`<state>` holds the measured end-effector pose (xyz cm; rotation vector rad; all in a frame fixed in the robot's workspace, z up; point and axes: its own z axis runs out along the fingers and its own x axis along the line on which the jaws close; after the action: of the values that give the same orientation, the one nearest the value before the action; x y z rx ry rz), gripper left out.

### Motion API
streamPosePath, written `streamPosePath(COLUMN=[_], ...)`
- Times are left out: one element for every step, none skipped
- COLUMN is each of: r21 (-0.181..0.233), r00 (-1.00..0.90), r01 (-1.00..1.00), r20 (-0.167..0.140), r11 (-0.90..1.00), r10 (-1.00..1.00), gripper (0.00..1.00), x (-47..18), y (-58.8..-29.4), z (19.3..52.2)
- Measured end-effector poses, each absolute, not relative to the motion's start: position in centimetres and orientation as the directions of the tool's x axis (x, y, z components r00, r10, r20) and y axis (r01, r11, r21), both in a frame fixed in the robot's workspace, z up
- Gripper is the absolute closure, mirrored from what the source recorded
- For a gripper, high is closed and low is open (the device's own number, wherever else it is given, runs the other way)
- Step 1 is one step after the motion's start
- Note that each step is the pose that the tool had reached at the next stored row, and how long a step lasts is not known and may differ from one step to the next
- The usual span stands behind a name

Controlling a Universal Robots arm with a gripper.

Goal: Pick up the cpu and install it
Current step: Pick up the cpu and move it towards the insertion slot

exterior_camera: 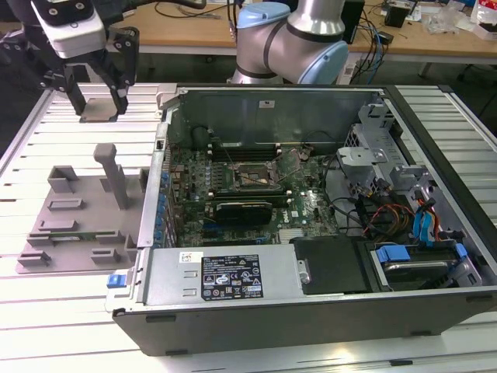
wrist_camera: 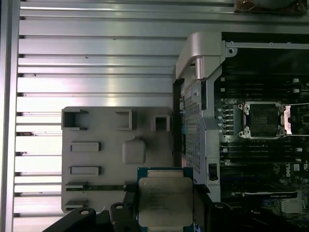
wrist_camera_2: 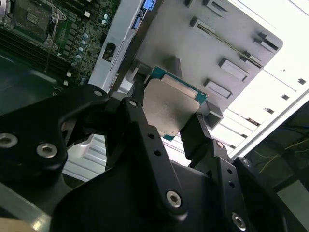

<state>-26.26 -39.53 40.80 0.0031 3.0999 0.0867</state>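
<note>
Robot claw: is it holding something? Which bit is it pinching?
Yes. The gripper holds the cpu, with its fingers pinching two opposite edges of the square chip. The silver top is uncovered in both wrist views.

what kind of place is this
Probably a robotics lab or workshop: a robot arm at a slatted metal table, an open computer case on it, and a cable-strewn wooden desk behind. The gripper holds the cpu.

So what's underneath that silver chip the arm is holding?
In the first wrist view, the cpu, gripped by the end effector, hangs over a grey fixture tray on the slatted table. The tray's part right beneath it is hidden.
</note>
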Motion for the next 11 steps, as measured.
streamPosePath(r21=[0.056, 0.056, 0.056, 0.056, 0.056, 0.056, 0.056, 0.056, 0.056, 0.056, 0.056], r00=[-0.999, -0.999, -0.999, -0.999, -0.999, -0.999, -0.999, -0.999, -0.999, -0.999, -0.999], r01=[0.001, 0.001, 0.001, 0.001, 0.001, 0.001, 0.001, 0.001, 0.001, 0.001, 0.001], r20=[-0.04, -0.04, -0.04, -0.04, -0.04, -0.04, -0.04, -0.04, -0.04, -0.04, -0.04], r11=[0.998, 0.998, 0.998, 0.998, 0.998, 0.998, 0.998, 0.998, 0.998, 0.998, 0.998], r10=[0.003, 0.003, 0.003, 0.003, 0.003, 0.003, 0.003, 0.003, 0.003, 0.003, 0.003], gripper=[0.45, 0.45, 0.45, 0.45, 0.45, 0.45, 0.45, 0.45, 0.45, 0.45, 0.45], x=[-26.1, -26.0, -25.7, -25.3, -25.0, -24.9, -24.7, -24.4, -24.2, -24.0, -23.8], y=[-39.5, -39.5, -39.5, -39.5, -39.5, -39.5, -39.5, -39.5, -39.5, -39.5, -39.5], z=[40.8, 40.8, 40.8, 40.8, 40.8, 40.8, 40.8, 40.8, 40.8, 40.8, 40.8])
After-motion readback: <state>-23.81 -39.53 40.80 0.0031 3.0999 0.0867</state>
